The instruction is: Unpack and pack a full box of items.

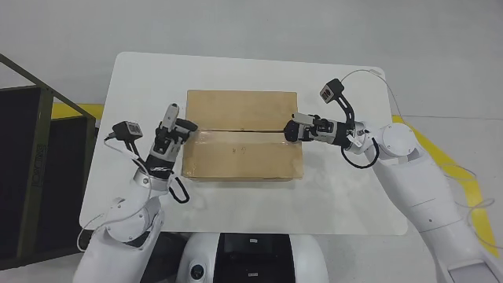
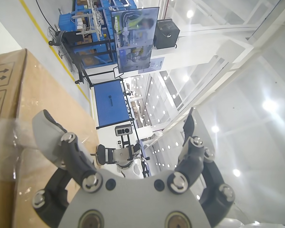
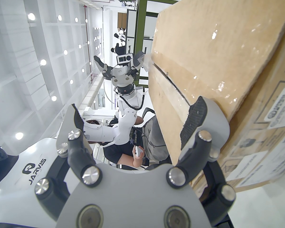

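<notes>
A closed cardboard box (image 1: 242, 135) lies in the middle of the white table (image 1: 346, 196), its top flaps meeting in a taped seam (image 1: 236, 130). My left gripper (image 1: 176, 126) is open at the box's left end, level with the seam. In the left wrist view the left gripper (image 2: 117, 124) has one finger (image 2: 46, 129) against loose clear tape (image 2: 7, 129) at the box (image 2: 42, 84) edge. My right gripper (image 1: 293, 128) is open at the right end. In the right wrist view the right gripper (image 3: 135, 117) has one pad (image 3: 194, 117) resting on the box (image 3: 216, 48) top by the seam.
A dark open cabinet with a green frame (image 1: 31, 165) stands off the table's left side. Bare table surface runs around the box on all sides, widest at the right. The left gripper (image 3: 120, 69) is seen far off in the right wrist view.
</notes>
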